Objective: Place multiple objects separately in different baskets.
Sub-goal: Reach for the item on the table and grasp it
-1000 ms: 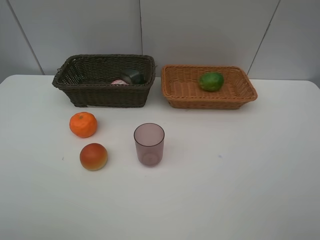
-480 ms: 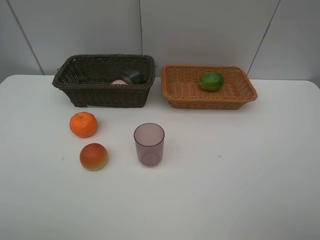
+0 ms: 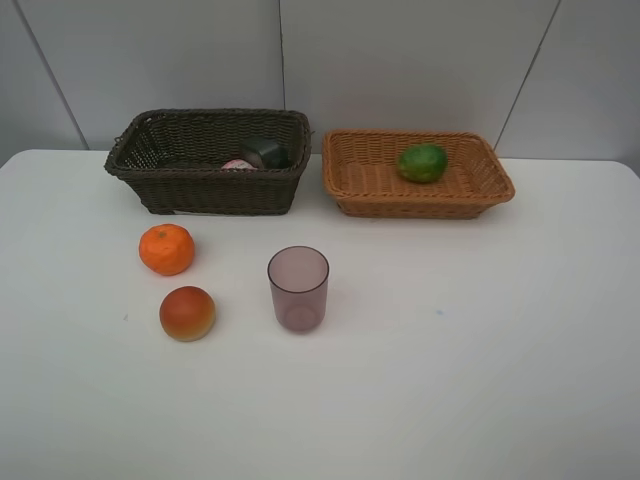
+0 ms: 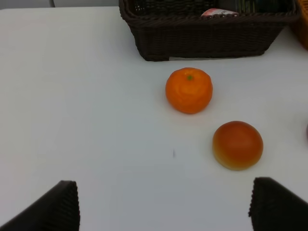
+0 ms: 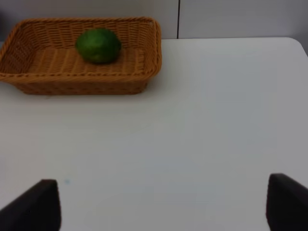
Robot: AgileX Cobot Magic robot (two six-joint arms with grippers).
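Observation:
On the white table lie an orange tangerine [image 3: 166, 249] [image 4: 188, 90], a red-orange round fruit [image 3: 187, 313] [image 4: 237, 145] and an upright translucent purple cup [image 3: 298, 288]. The dark brown basket [image 3: 207, 185] [image 4: 207, 41] holds a pink white-capped bottle [image 3: 238, 164] [image 4: 219, 12] and a dark pump bottle [image 3: 265, 153]. A green fruit [image 3: 422, 163] [image 5: 98, 45] lies in the light tan basket [image 3: 420, 201] [image 5: 77, 82]. Neither arm shows in the high view. My left gripper [image 4: 163, 209] is open with nothing between its fingers, set back from the two fruits. My right gripper [image 5: 163, 207] is open and holds nothing, back from the tan basket.
A grey panelled wall [image 3: 300, 60] stands right behind the two baskets. The table's back edge runs just behind them.

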